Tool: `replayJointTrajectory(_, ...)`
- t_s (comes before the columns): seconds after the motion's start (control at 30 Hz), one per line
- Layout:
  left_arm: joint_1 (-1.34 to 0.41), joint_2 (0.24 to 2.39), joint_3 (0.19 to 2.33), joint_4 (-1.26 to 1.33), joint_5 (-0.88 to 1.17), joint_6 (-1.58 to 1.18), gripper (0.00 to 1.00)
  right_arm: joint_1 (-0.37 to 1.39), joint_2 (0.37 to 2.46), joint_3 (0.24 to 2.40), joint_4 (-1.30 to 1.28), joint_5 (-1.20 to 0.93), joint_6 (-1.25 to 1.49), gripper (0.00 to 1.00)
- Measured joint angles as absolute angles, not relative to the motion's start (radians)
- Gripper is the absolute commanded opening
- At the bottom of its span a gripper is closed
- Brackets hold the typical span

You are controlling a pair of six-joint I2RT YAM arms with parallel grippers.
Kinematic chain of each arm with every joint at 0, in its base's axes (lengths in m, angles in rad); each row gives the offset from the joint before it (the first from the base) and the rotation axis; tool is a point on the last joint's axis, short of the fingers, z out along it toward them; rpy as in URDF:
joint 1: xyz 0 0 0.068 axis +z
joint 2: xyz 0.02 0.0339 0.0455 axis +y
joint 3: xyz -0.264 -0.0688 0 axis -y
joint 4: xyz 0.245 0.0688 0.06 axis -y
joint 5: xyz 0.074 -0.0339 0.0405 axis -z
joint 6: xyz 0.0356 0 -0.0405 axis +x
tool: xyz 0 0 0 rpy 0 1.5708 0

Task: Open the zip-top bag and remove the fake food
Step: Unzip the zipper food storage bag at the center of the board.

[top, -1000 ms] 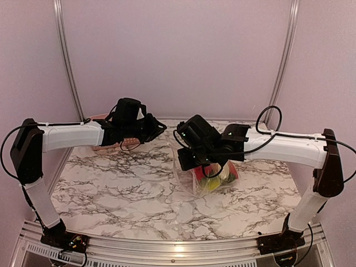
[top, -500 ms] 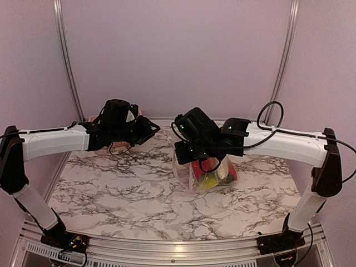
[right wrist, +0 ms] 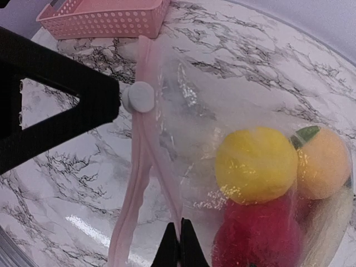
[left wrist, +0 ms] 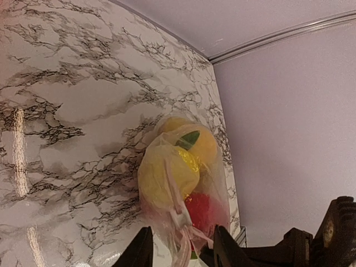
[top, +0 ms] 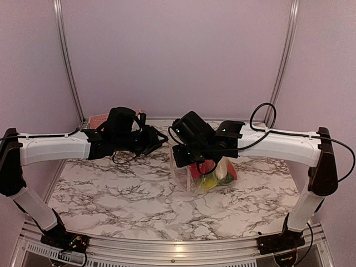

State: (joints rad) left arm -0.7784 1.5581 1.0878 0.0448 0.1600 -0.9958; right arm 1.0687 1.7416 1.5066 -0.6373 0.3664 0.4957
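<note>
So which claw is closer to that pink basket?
Left. The left claw is between the pink basket and the zip-top bag; the right claw is beyond, pinching the bag's zip strip.

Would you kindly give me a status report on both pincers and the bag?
Right pincer shut on zip-top bag, at its zip strip. Left pincer open, just short of bag's zip slider. Fake food inside bag. Pink basket apart, not in the way.
</note>
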Motion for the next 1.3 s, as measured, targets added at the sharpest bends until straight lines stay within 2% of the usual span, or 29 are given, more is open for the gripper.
replayJointTrajectory(0.33, -0.778, 1.633, 1.133, 0.047, 0.16, -1.006, 0.31, 1.069, 1.742, 1.507, -0.637, 0.366, 0.496, 0.0)
replayJointTrajectory(0.8, -0.778, 1.662, 1.167, 0.047, 0.171, -1.008, 0.07, 1.069, 1.742, 1.507, -0.638, 0.367, 0.496, 0.0)
replayJointTrajectory(1.3, -0.751, 1.681, 1.198, 0.033, 0.218, -1.009, 0.06, 1.077, 1.742, 1.477, -0.597, 0.355, 0.497, 0.0)
